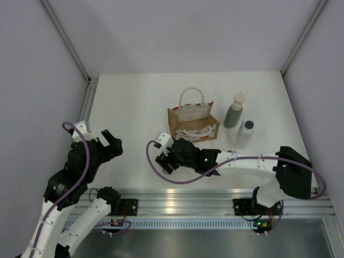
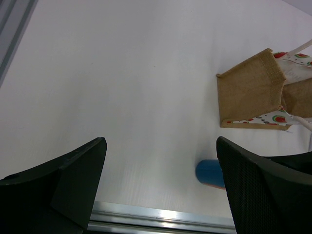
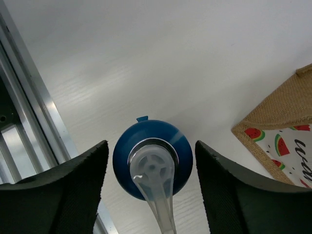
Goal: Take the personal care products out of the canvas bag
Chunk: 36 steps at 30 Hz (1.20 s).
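The canvas bag (image 1: 193, 122) stands mid-table, and its tan side also shows in the left wrist view (image 2: 251, 90). To its right stand a tall grey-green bottle (image 1: 234, 110) and a translucent bottle (image 1: 244, 134). In front of the bag and to its left, my right gripper (image 1: 167, 161) points down over an upright bottle with a blue top (image 3: 152, 158), the pump head at its centre. The right gripper (image 3: 151, 148) is open, its pads a little off either side of the top. The same blue top (image 2: 209, 173) shows low in the left wrist view. My left gripper (image 2: 161, 187) is wide open and holds nothing.
An aluminium rail (image 1: 183, 200) runs along the near table edge, close below the right gripper. Grey walls enclose the table on the left, back and right. The left gripper (image 1: 113, 142) hovers over the near left part of the table.
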Motion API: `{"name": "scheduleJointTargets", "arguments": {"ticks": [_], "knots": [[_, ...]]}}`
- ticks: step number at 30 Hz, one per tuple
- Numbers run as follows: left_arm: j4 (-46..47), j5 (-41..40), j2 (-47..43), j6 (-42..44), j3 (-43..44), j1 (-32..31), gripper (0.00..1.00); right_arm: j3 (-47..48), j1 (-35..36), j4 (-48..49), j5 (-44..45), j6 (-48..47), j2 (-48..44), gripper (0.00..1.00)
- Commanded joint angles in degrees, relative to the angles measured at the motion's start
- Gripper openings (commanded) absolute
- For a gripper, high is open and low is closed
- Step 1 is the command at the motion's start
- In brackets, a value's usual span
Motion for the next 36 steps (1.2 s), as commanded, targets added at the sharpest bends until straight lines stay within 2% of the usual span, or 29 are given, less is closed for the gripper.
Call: {"name": "scheduleJointTargets", "arguments": {"ticks": [1, 2, 3, 6, 10, 14, 18, 20, 25, 30, 36], "knots": [[2.9, -0.5, 0.2, -0.3, -0.4, 0.3, 0.98, 1.5, 1.8, 5.0, 1.4, -1.5, -4.8, 0.69], [2.9, -0.5, 0.2, -0.3, -0.4, 0.3, 0.98, 1.7, 1.7, 4.8, 1.7, -1.5, -5.2, 0.74], [2.9, -0.6, 0.3, -0.3, -0.4, 0.3, 0.98, 1.8, 1.7, 4.5, 1.9, -1.6, -6.2, 0.87], [2.9, -0.6, 0.5, -0.3, -0.4, 0.4, 0.98, 2.0, 1.7, 3.6, 2.5, -2.0, -8.6, 0.95], [2.9, -0.9, 0.9, -0.2, -0.4, 0.4, 0.98, 2.6, 1.7, 1.3, 6.6, -1.6, -12.5, 0.98], [3.1, -2.4, 3.6, 0.3, -0.1, 0.3, 0.98, 4.4, 1.5, -5.7, 20.8, 0.6, -17.3, 1.00], [3.1, -3.3, 7.0, 0.8, 0.4, 0.3, 0.98, 5.0, -0.6, -13.8, 30.3, 5.0, -22.1, 0.99], [3.2, -4.3, 8.5, 0.9, 0.8, 0.4, 0.98, 4.7, -2.2, -18.4, 32.1, 8.1, -26.1, 1.00], [3.7, -7.2, 9.9, 1.0, 0.7, 0.4, 0.98, 4.2, -12.9, -29.1, 32.1, 13.7, -33.2, 0.99], [5.0, -12.5, 10.1, 2.4, 0.6, 0.4, 0.98, 5.1, -20.8, -41.2, 34.4, 15.4, -41.4, 1.00], [4.8, -12.5, 9.3, 6.8, 2.7, 0.3, 0.98, 8.5, -22.2, -52.4, 38.9, 17.1, -49.5, 1.00]]}}
